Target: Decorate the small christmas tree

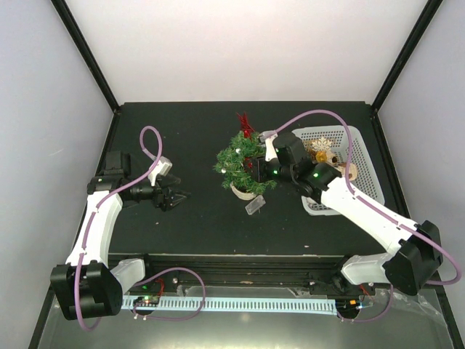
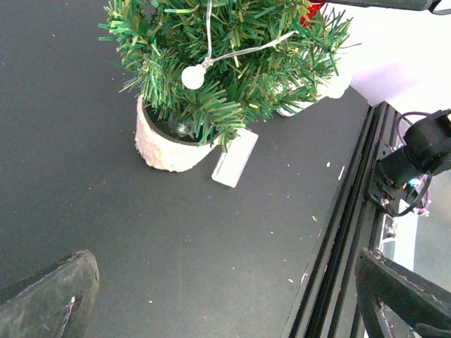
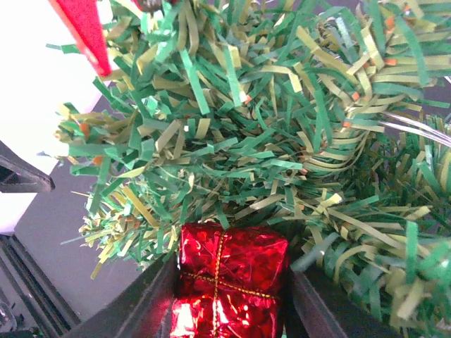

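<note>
Table (image 1: 196,225): dark, holding the tree near its middle and the basket to the right.
Small christmas tree (image 1: 241,161): upright in its white pot (image 2: 165,144), just left of the basket. Judged partly decorated, with a red topper (image 1: 245,122), a white bauble and light wire in the branches.
Basket (image 1: 360,145): white mesh with ornaments still inside, a gold one (image 1: 320,145) among them, so more hanging probably left.
Right gripper (image 1: 260,169): pushed into the tree's right side, fingers pinching the red gift box on both flanks; placing judged under way, not finished.
Left gripper (image 1: 176,196): well left of the tree, fingers (image 2: 49,296) spread wide, nothing between them.
Red gift box (image 3: 229,267): foil with gold ribbon, pressed against the lower needles. Clear only in the right wrist view, barely a red speck from above.
Tag (image 2: 235,158): pale, lying at the pot's foot. Plain from the left wrist, small from above, absent from the right wrist.
White bauble (image 2: 192,76): on its wire, plain from the left wrist, a small white dot from above.
</note>
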